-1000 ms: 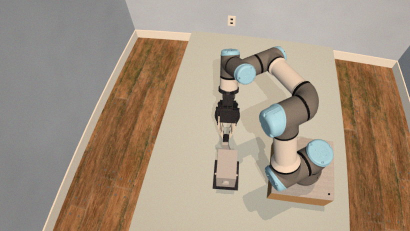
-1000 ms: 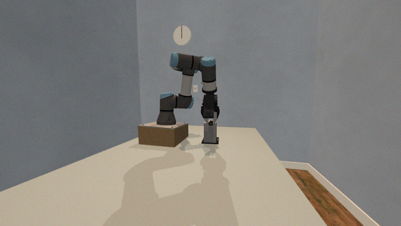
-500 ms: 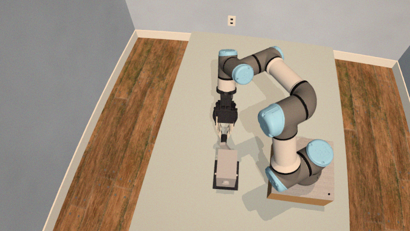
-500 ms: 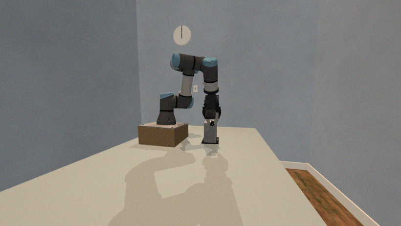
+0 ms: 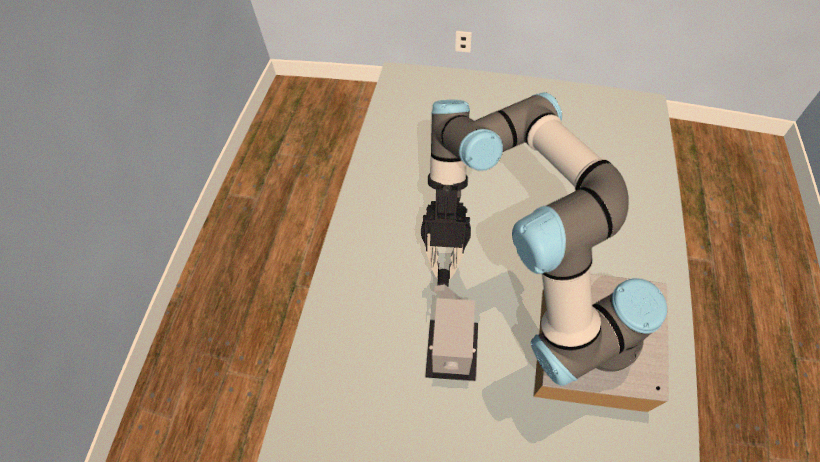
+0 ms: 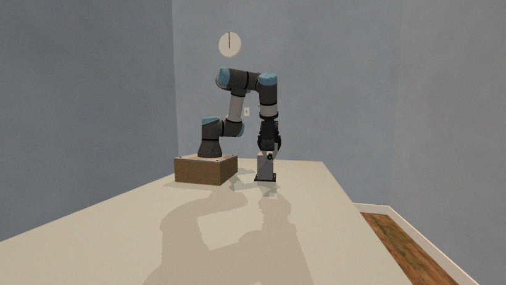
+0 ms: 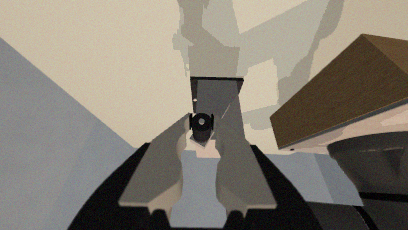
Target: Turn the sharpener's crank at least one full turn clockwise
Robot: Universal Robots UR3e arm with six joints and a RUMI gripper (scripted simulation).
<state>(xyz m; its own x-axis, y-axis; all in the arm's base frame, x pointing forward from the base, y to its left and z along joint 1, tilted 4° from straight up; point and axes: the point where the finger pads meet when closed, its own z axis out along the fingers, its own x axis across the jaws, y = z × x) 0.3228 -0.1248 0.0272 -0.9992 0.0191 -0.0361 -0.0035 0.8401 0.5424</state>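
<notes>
Grey and boxy, the sharpener (image 5: 453, 335) stands upright on a black base on the beige table (image 5: 355, 321), just beside the wooden block (image 5: 631, 390) that carries the arm (image 5: 579, 172). In the exterior view the sharpener (image 6: 265, 169) sits to the right of that block (image 6: 205, 171), with the crank side facing the camera.

The gripper (image 5: 444, 269) reaches down over the end of the sharpener farthest from the top camera's near edge. Its 2 fingers are drawn in narrow and clamp the small black crank knob (image 7: 201, 125) between their tips; the wrist view shows the knob's round end with a pale dot at its middle, pinched from both sides. In the exterior view the knob (image 6: 269, 155) sits near the top of the sharpener's face, just under the gripper (image 6: 269, 150). The crank's own arm is hard to make out, probably a thin pale bar behind the knob.

A round clock (image 6: 229, 44) hangs on the blue wall above the arm, and a wooden floor (image 5: 229, 258) flanks the table
</notes>
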